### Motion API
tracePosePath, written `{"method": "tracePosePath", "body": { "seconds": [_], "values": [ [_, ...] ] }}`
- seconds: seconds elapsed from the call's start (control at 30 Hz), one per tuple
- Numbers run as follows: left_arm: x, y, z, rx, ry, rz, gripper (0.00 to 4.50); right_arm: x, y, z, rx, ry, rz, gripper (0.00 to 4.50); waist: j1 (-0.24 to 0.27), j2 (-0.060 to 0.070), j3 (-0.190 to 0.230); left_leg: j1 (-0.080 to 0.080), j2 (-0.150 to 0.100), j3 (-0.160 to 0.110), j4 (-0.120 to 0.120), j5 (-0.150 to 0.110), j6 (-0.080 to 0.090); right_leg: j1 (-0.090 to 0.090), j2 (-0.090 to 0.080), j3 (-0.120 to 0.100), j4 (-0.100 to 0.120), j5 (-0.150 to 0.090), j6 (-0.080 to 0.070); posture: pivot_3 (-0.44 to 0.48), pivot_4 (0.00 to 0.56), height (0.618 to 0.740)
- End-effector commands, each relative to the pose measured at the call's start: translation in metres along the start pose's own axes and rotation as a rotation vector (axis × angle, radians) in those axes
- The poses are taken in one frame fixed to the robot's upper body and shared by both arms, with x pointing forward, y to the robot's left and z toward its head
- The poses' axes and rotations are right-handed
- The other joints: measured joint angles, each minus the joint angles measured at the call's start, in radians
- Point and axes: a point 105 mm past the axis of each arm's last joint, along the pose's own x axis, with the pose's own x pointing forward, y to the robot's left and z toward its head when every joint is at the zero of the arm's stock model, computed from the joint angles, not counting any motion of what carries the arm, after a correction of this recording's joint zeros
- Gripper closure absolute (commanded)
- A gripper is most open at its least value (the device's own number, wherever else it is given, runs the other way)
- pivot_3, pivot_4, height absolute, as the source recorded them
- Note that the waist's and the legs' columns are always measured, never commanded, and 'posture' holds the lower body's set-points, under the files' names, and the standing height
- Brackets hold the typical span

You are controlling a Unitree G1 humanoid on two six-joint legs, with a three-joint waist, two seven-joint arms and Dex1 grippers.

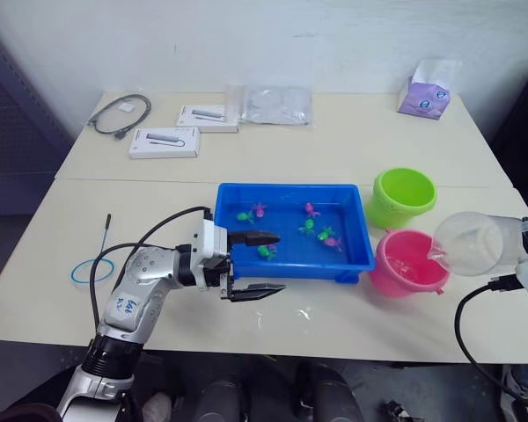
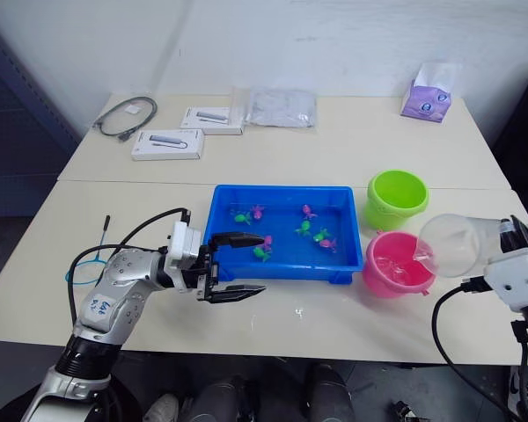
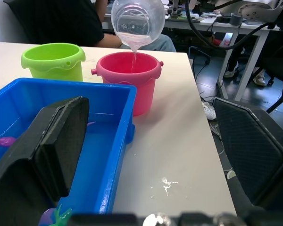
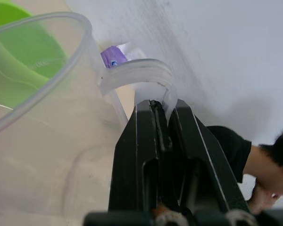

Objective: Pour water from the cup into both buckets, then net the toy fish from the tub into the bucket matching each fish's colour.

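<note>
Right wrist view: the cup (image 4: pixel 42 117) is gripped by its handle in the right gripper (image 4: pixel 162 110) and tipped over the pink bucket (image 1: pixel 408 263), beside the green bucket (image 1: pixel 401 197). The left gripper (image 1: pixel 266 262) is held open at the tub (image 1: pixel 292 264), where the fish (image 1: pixel 307 226) lie

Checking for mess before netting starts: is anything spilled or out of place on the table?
A few small splashes lie on the beige table by the bright blue plastic tub's near rim, seemingly water. Otherwise nothing stands out: the clear plastic cup pours into the pink bucket.
</note>
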Motion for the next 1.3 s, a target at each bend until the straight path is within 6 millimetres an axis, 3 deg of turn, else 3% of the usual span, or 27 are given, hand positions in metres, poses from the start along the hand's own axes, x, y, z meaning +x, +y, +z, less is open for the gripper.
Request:
{"method": "tracePosePath", "body": {
  "seconds": [0.03,0.13,0.27,0.53,0.67,0.9,1.3],
  "values": [
    [-0.005,0.001,0.006,0.036,-0.007,0.017,0.00,0.000,-0.019,-0.003,0.233,0.038,-0.112,4.44,0.000,0.000,0.000,0.000,0.000,0.000,0.000,0.000,0.000,0.000,0.000,0.000,0.000,0.000,0.000,0.000,0.150,0.740],
    [-0.011,0.008,0.009,0.036,-0.009,0.059,0.00,0.005,-0.029,-0.010,0.414,0.100,-0.175,4.44,0.000,0.000,0.000,0.000,0.000,0.000,0.000,0.000,0.000,0.000,-0.001,0.000,0.001,0.000,0.000,0.000,0.150,0.740],
    [-0.019,0.023,0.019,0.023,-0.058,0.150,0.00,0.020,-0.044,-0.011,0.526,0.141,-0.255,4.44,-0.004,0.000,0.000,0.001,0.000,0.000,0.000,0.000,0.001,0.000,-0.001,0.001,0.001,0.000,0.000,0.000,0.150,0.740],
    [-0.022,0.046,0.027,0.027,-0.079,0.265,0.00,0.068,-0.042,-0.009,0.511,0.331,-0.186,4.44,-0.005,-0.001,0.000,0.000,-0.001,0.002,0.000,0.001,0.002,-0.001,-0.001,0.001,0.005,0.000,0.000,0.000,0.150,0.740],
    [-0.022,0.048,0.026,0.033,-0.066,0.282,0.00,0.094,-0.035,-0.001,0.331,0.322,-0.118,4.44,-0.008,-0.001,-0.001,-0.002,-0.001,0.001,0.000,0.001,0.002,-0.001,0.000,0.000,0.005,0.000,0.000,0.000,0.150,0.740],
    [-0.020,0.047,0.024,0.038,-0.060,0.287,0.00,0.123,-0.023,0.013,0.145,0.265,-0.054,4.44,-0.006,-0.001,-0.001,-0.004,-0.001,0.001,0.001,0.001,0.002,-0.002,0.001,-0.002,0.004,0.001,0.001,0.000,0.150,0.740],
    [-0.015,0.043,0.024,0.044,-0.058,0.291,0.00,0.140,-0.019,0.033,-0.170,0.133,-0.078,4.44,-0.003,-0.001,-0.001,-0.005,-0.001,0.001,0.002,0.001,0.001,-0.002,0.001,-0.003,0.003,0.001,0.001,0.000,0.150,0.740]
  ]
}}
